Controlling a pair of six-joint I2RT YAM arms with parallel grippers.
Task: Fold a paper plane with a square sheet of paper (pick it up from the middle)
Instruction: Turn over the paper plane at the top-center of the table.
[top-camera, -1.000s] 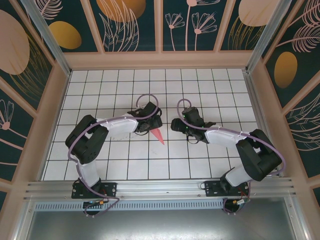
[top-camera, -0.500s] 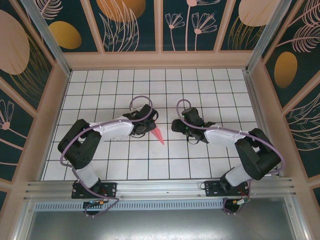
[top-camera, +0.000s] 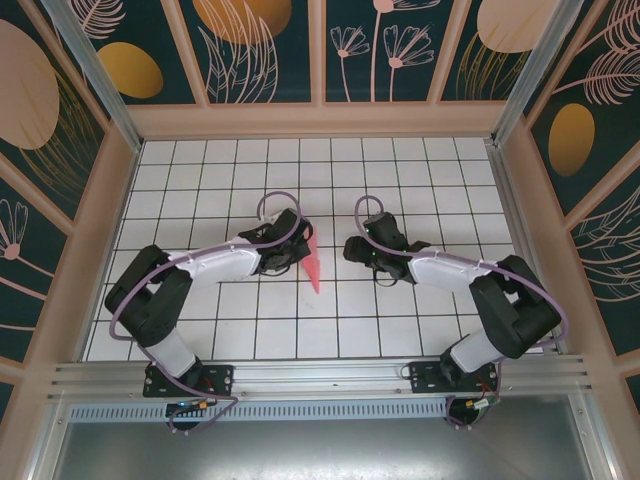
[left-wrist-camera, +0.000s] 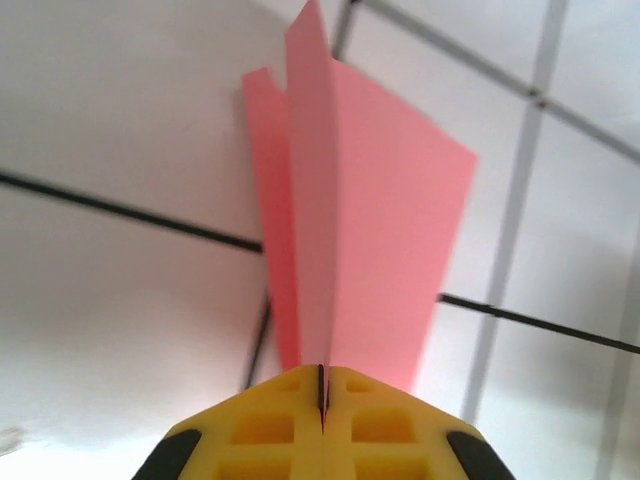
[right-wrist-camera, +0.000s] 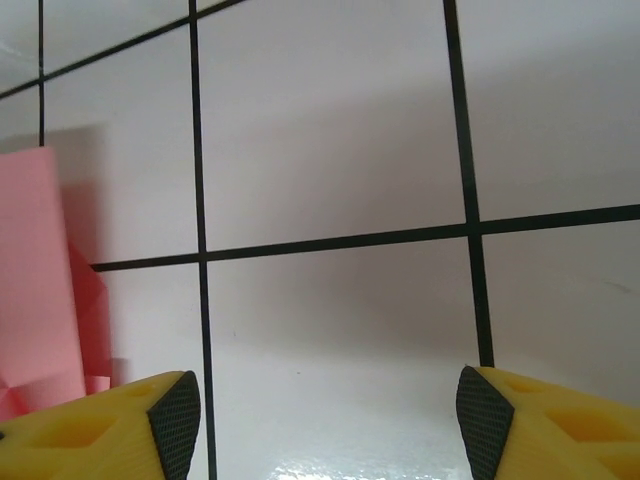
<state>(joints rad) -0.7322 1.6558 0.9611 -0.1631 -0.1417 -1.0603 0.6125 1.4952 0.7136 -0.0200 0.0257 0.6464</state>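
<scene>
At centre, left gripper (left-wrist-camera: 322, 385): jaws clamped on paper plane (left-wrist-camera: 350, 230); I'd lift level
At 3 o'clock, right gripper (right-wrist-camera: 325, 400): jaws apart; I'd hold it clear

The left arm (top-camera: 215, 265) and the right arm (top-camera: 447, 270) are built alike, with bulky black joint housings linked by smooth white-shelled segments. Each stands on a black base plate (top-camera: 190, 380), and a thin lilac cable (top-camera: 262, 207) runs along its length and forms a loop at the black wrist. The left gripper (left-wrist-camera: 322, 385) and the right gripper (right-wrist-camera: 325, 400) have fingers (right-wrist-camera: 70, 440) of yellow moulded plastic with shallow recessed pockets. The fingers carry black textured pads (right-wrist-camera: 178, 410) at their corners.
</scene>
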